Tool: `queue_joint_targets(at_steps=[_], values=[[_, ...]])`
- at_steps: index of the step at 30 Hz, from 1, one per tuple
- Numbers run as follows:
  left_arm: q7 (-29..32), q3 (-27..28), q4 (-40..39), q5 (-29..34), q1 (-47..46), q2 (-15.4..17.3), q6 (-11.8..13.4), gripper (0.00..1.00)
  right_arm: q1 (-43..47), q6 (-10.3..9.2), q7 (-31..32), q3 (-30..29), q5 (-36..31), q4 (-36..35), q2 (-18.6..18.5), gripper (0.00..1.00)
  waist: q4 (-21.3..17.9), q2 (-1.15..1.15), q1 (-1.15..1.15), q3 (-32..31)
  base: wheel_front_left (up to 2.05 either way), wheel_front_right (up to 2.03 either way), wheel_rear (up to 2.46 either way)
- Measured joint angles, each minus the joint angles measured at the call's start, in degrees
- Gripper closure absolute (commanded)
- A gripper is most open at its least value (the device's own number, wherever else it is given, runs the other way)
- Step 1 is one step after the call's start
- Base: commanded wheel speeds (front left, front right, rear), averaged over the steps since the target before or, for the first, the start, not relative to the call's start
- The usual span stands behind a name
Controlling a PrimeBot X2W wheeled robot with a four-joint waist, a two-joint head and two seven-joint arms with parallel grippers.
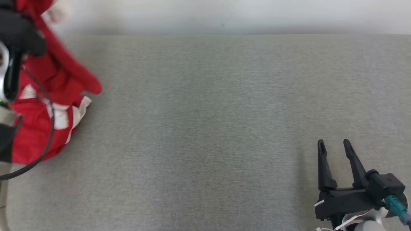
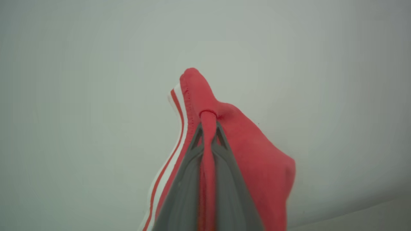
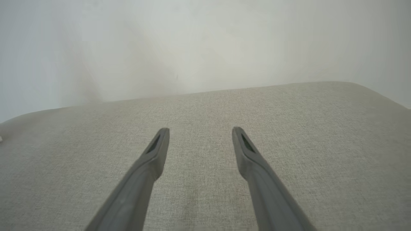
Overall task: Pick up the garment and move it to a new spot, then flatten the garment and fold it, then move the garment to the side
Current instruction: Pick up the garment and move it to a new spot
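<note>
The garment (image 1: 48, 106) is red with white stripes and hangs bunched at the far left of the head view, held up above the grey fabric surface (image 1: 208, 128). My left gripper (image 2: 208, 128) is shut on a red fold of the garment (image 2: 250, 150), with cloth pinched between the two fingers and draped to both sides. In the head view the left arm's dark wrist covers part of the cloth at the top left. My right gripper (image 1: 334, 144) stands open at the lower right, nothing between its fingers; the right wrist view shows the right gripper (image 3: 200, 131) hovering over bare fabric.
A pale wall (image 1: 224, 16) runs behind the grey surface's far edge. A black cable (image 1: 48, 134) loops from the left arm across the garment. The surface's rounded far right corner (image 3: 369, 93) shows in the right wrist view.
</note>
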Motion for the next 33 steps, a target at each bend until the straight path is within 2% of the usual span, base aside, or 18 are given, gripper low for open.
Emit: queue_joint_targets(at_steps=[8,17,20,23,28,33], values=[[4.06,-4.83,-6.67,-1.03,-3.48,-6.68,0.07,1.0,-0.67,0.01,-2.26,1.46,2.91,4.95,0.02,0.0,-5.59,0.0,0.0,-0.78,0.0,0.0,0.0],[3.65,-12.58,-2.82,-2.9,-7.31,-18.13,-0.53,1.0,-1.63,0.0,-3.68,0.98,4.07,8.86,0.02,0.0,-13.3,0.0,0.01,-1.64,0.0,0.0,0.0],[2.16,-15.08,-0.29,-3.82,-8.0,-20.7,-0.85,1.0,-1.76,0.01,-3.77,0.65,4.13,9.59,0.03,0.0,-15.59,0.0,0.01,-1.91,0.0,0.0,0.0],[0.08,-18.49,1.99,-6.69,-8.25,-22.21,-1.02,1.0,-1.86,0.01,-3.94,0.47,4.53,10.23,0.03,0.0,-17.91,0.0,0.01,-2.33,0.0,0.0,0.0],[-3.36,-21.08,2.68,-10.0,-5.81,-22.7,-0.8,1.0,-1.87,0.0,-4.01,0.54,4.85,10.27,0.03,0.0,-18.76,0.0,0.0,-2.68,0.0,0.0,0.0],[-7.97,-22.94,3.41,-13.38,2.72,-22.65,1.98,1.0,-1.63,0.0,-4.01,-0.44,4.49,9.58,0.02,0.0,-17.61,0.0,0.01,-2.48,0.0,0.0,0.0]])
